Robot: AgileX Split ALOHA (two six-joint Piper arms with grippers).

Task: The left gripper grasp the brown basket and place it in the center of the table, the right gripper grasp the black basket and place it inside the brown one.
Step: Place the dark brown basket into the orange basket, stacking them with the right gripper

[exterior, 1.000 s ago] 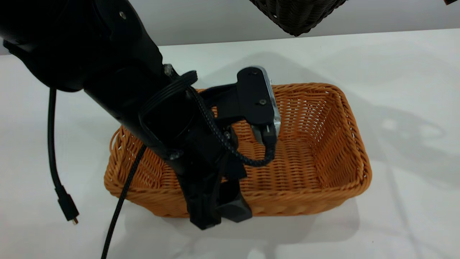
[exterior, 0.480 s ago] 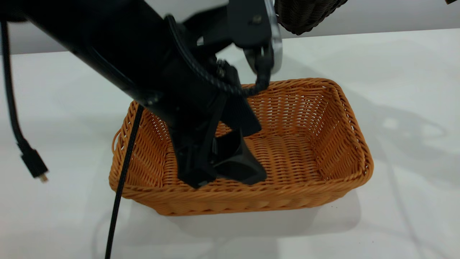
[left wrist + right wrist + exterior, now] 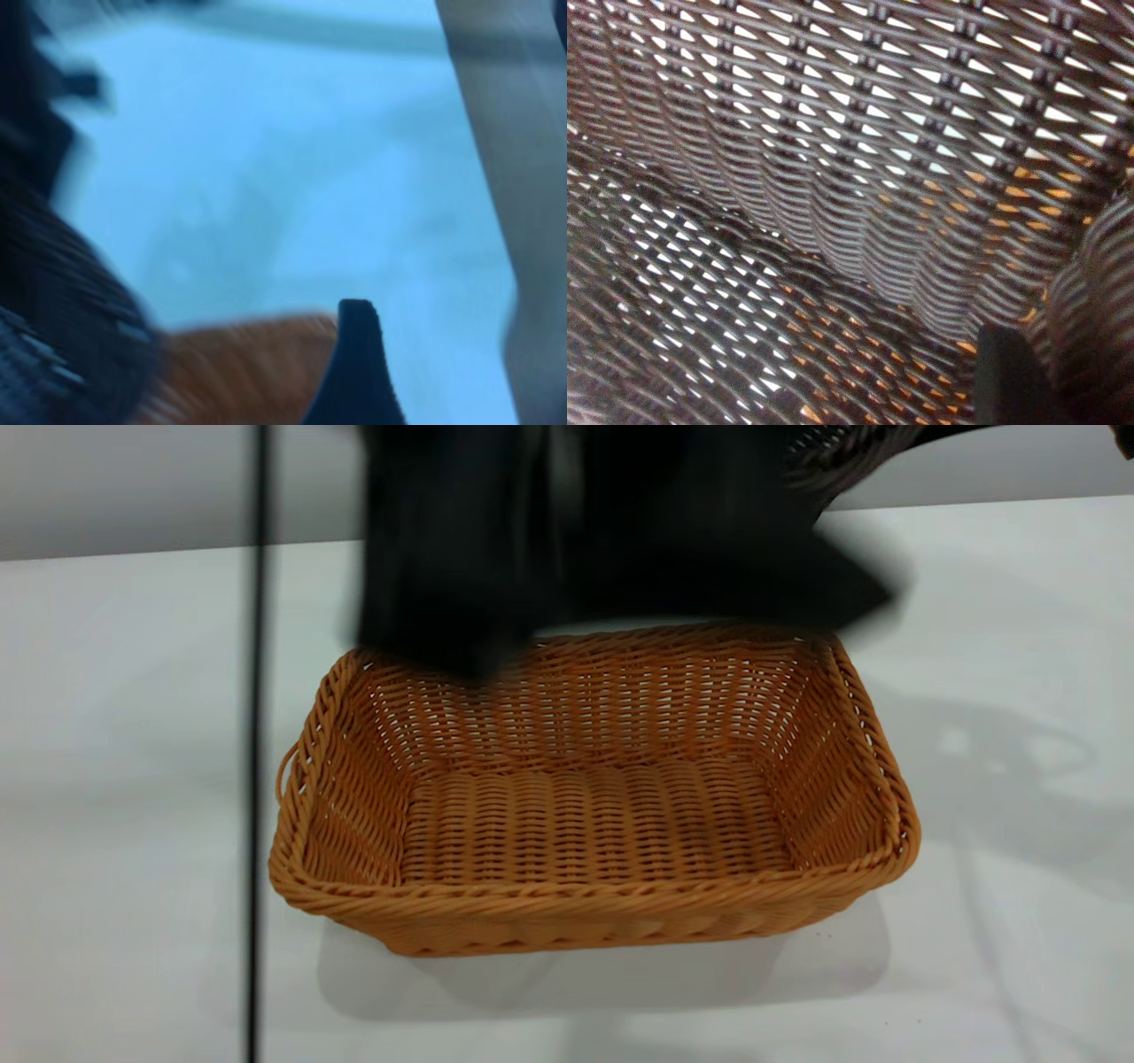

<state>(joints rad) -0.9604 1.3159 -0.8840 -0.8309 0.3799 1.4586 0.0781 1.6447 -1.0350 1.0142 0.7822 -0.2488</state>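
Note:
The brown basket [image 3: 594, 824] stands empty on the table [image 3: 992, 646], open side up. My left gripper [image 3: 496, 558] is a blurred black shape in the air over the basket's far rim. In the left wrist view it [image 3: 434, 354] is open and empty, with table showing between its fingers and the brown basket [image 3: 248, 367] below. The black basket [image 3: 837, 452] hangs in the air at the top edge. Its weave [image 3: 833, 177] fills the right wrist view, where my right gripper [image 3: 1045, 354] is shut on its wall. One finger [image 3: 1005, 372] is inside; the other is hidden.
A black cable [image 3: 257, 779] hangs straight down at the left of the brown basket. Orange from the brown basket shows through the black weave in the right wrist view. Bare table lies on both sides of the brown basket.
My left gripper has let go of the brown basket's near rim, opened, and risen up and back over its far rim. The brown basket now sits free. The black basket stays up high.

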